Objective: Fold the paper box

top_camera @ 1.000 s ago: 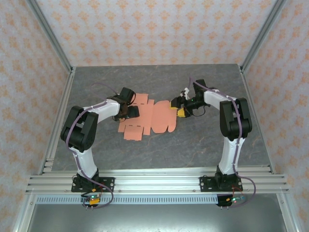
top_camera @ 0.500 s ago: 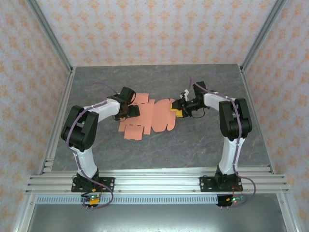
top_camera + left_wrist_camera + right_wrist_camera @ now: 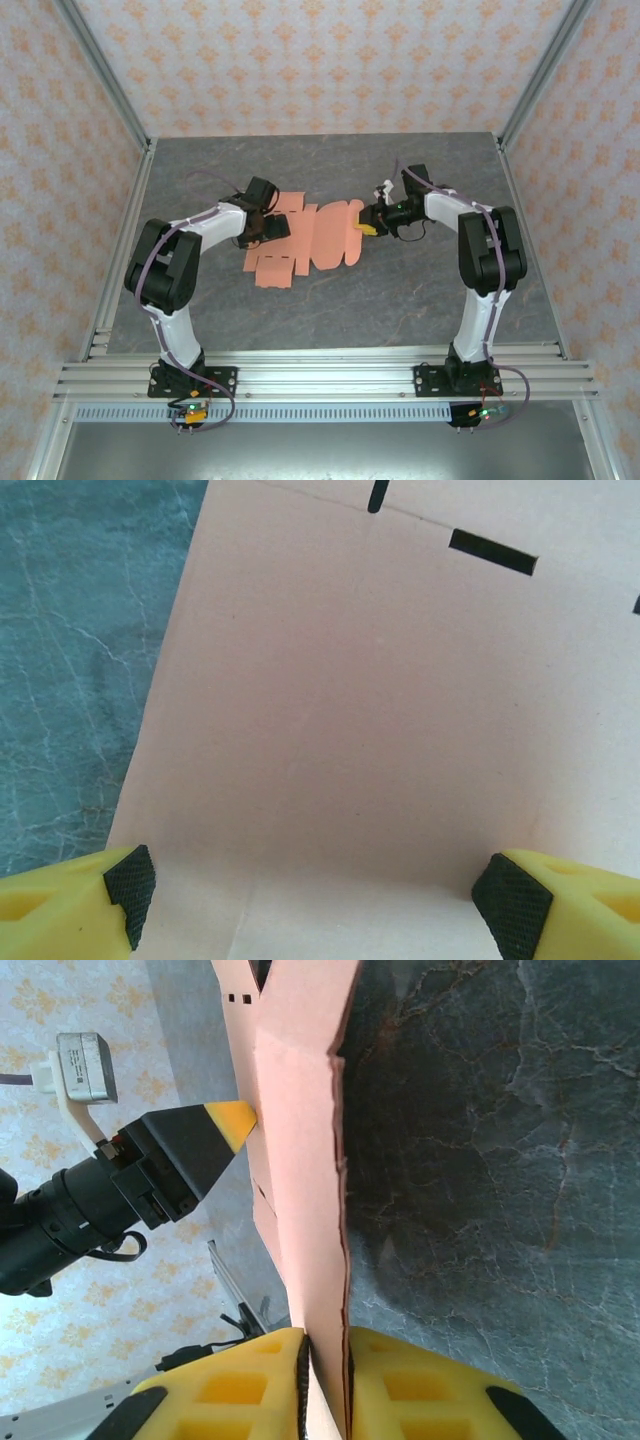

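The paper box (image 3: 310, 240) is a flat salmon-orange die-cut sheet lying mid-table. My left gripper (image 3: 275, 228) stands over the sheet's left part. In the left wrist view the jaws are wide apart over the card (image 3: 350, 700), one black-padded fingertip (image 3: 130, 880) at each lower corner and nothing pinched between them (image 3: 325, 895). My right gripper (image 3: 362, 225) is at the sheet's right edge. In the right wrist view its yellow fingers (image 3: 327, 1380) are shut on a flap of the card (image 3: 300, 1160), which stands up on edge. The left arm's finger (image 3: 225, 1125) shows behind that flap.
The grey marbled table (image 3: 400, 290) lies bare to the front and right of the sheet. Aluminium frame posts (image 3: 100, 70) and patterned walls enclose the cell on three sides. A metal rail (image 3: 320, 375) runs along the near edge by the arm bases.
My right gripper has closed from wide open onto the sheet's right flap and shifted slightly toward the far side, lifting the flap. The left arm has barely moved.
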Tool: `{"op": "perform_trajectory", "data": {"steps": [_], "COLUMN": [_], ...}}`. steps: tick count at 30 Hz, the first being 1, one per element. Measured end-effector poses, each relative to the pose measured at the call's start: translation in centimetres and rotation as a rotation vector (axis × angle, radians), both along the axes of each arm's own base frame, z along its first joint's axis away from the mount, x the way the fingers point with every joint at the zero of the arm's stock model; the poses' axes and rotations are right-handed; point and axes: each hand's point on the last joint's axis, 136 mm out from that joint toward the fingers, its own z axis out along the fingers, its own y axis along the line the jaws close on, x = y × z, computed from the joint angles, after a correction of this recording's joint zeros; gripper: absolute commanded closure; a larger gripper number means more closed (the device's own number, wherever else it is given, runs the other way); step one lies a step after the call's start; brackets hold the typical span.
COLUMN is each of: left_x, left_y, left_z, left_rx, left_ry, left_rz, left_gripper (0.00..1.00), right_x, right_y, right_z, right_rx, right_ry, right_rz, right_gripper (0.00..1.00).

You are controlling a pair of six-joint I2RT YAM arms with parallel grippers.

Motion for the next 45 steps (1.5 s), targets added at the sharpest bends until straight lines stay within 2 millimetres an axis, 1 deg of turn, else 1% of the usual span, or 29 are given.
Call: {"op": "perform_trajectory", "data": {"steps": [3,8,9,12,14,16,20,21,23,26,29,31,34,37,39,41,43,45], "left_x": [0.0,0.2,0.2,0.1,0.0,-0.2,-1.0,-1.3,-2.0,-3.3,-4.3,-4.8,-5.6,-6.2,-6.4,-6.6,-6.6,-6.5], "left_y": [0.0,0.0,0.0,0.3,0.8,1.3,2.5,3.0,3.8,4.9,5.7,6.1,6.5,6.9,7.0,7.1,7.1,7.2], "left_z": [1.0,3.2,3.7,5.8,7.7,10.2,16.2,17.9,20.7,23.8,25.7,26.6,27.4,27.8,27.7,27.3,26.4,25.2], "left_rx": [-0.008,-0.047,-0.057,-0.088,-0.1,-0.114,-0.126,-0.122,-0.113,-0.1,-0.093,-0.092,-0.098,-0.1,-0.102,-0.104,-0.113,-0.137], "left_ry": [-0.019,-0.061,-0.068,-0.103,-0.14,-0.19,-0.329,-0.373,-0.446,-0.533,-0.59,-0.619,-0.646,-0.665,-0.668,-0.66,-0.641,-0.615], "left_rz": [0.007,0.024,0.028,0.043,0.056,0.068,0.096,0.105,0.126,0.155,0.175,0.187,0.199,0.219,0.229,0.234,0.256,0.294], "left_gripper": [0.1,0.1,0.1,0.09,0.08,0.08,0.06,0.05,0.04,0.03,0.03,0.01,0.0,0.0,0.0,0.0,0.0,0.0], "right_x": [-0.1,-0.5,-0.5,-0.5,-0.5,-0.5,-0.7,-0.8,-0.8,-0.8,-1.1,-1.2,-1.8,-2.3,-2.3,-2.5,-3.0,-3.5], "right_y": [0.0,0.0,0.0,0.0,0.0,0.0,0.2,0.3,0.4,0.6,0.8,1.0,1.3,1.7,2.2,2.8,3.5,4.2], "right_z": [0.4,1.0,1.2,1.8,2.3,2.9,4.8,5.5,6.9,9.4,12.3,14.5,17.6,19.3,19.7,19.6,18.8,16.9], "right_rx": [-0.004,-0.02,-0.026,-0.051,-0.081,-0.108,-0.187,-0.214,-0.268,-0.341,-0.412,-0.446,-0.5,-0.582,-0.66,-0.745,-0.838,-0.941], "right_ry": [-0.012,-0.036,-0.046,-0.077,-0.11,-0.148,-0.267,-0.305,-0.387,-0.532,-0.726,-0.871,-1.101,-1.291,-1.391,-1.476,-1.553,-1.603], "right_rz": [-0.001,-0.001,-0.003,-0.009,-0.016,-0.018,-0.018,-0.019,-0.024,-0.029,-0.012,0.002,0.035,0.084,0.125,0.181,0.256,0.356], "right_gripper": [0.87,0.9,0.92,0.94,0.96,0.97,1.0,1.0,1.0,1.0,1.0,1.0,1.0,1.0,1.0,1.0,1.0,1.0]}}
